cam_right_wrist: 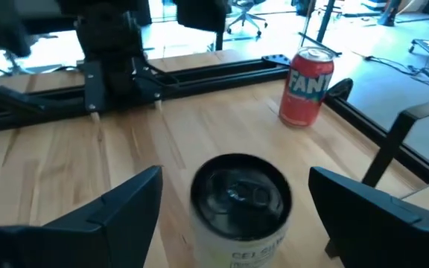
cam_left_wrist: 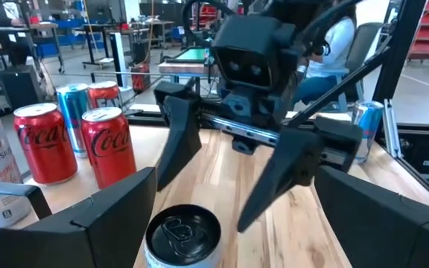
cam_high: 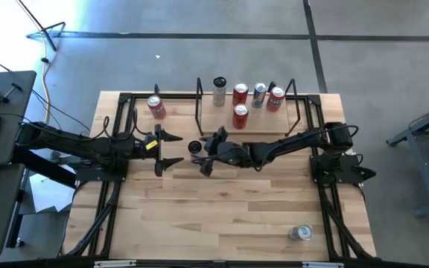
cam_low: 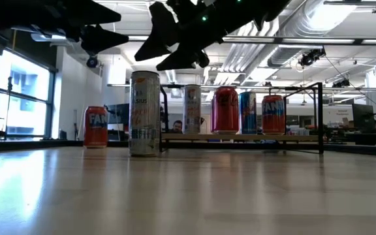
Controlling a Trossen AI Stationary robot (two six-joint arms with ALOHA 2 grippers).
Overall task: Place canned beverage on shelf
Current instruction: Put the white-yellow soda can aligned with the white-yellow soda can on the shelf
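Note:
A tall slim white can [cam_high: 194, 147] stands upright on its base on the wooden tabletop, in front of the shelf [cam_high: 289, 112]. In the low view the can [cam_low: 144, 112] stands with both grippers above its top. My left gripper [cam_high: 179, 149] is open on the can's left, and my right gripper [cam_high: 208, 152] is open on its right. They face each other. In each wrist view the can's top [cam_left_wrist: 183, 231] [cam_right_wrist: 238, 190] shows between that arm's own spread fingers. Neither gripper touches it. The shelf holds several upright cans, among them a red one [cam_high: 240, 93].
A red Fanta can [cam_high: 156, 106] stands on the table left of the shelf and also shows in the right wrist view [cam_right_wrist: 307, 85]. Another can [cam_high: 300, 233] stands near the table's front right corner. Black frame rails run along the table's left and right sides.

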